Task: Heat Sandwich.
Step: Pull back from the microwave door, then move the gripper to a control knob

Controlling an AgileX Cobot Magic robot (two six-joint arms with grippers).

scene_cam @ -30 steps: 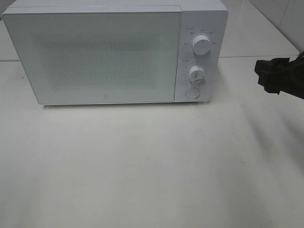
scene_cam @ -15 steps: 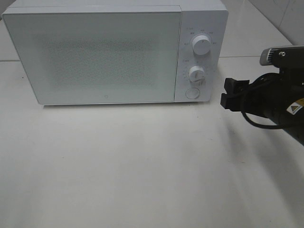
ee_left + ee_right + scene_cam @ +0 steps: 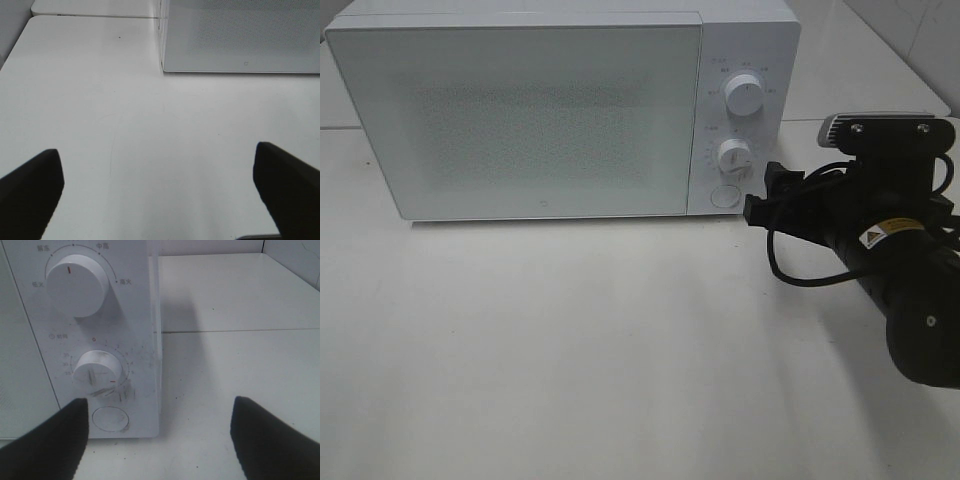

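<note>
White table (image 3: pixel 570 350), closed microwave (image 3: pixel 520 110) at 11 o'clock; right gripper (image 3: pixel 765 195), fingers apart, at 3 o'clock of its button (image 3: pixel 724 196); left gripper (image 3: pixel 160 195) likewise spread.

microwave (image 3: pixel 520 110) — rear-left on table (image 3: pixel 570 350) | right gripper (image 3: pixel 763 192) — just beside its button (image 3: pixel 724 196)

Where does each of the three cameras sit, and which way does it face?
Exterior high: mounted high, looking down at the microwave on the table; the right arm and right tool show.
Left wrist: low over the table, facing the microwave's lower front corner; the open left tool shows.
Right wrist: close to the control panel, facing the dials and round button; the open right tool shows.
Exterior high and right wrist share the dials.
</note>
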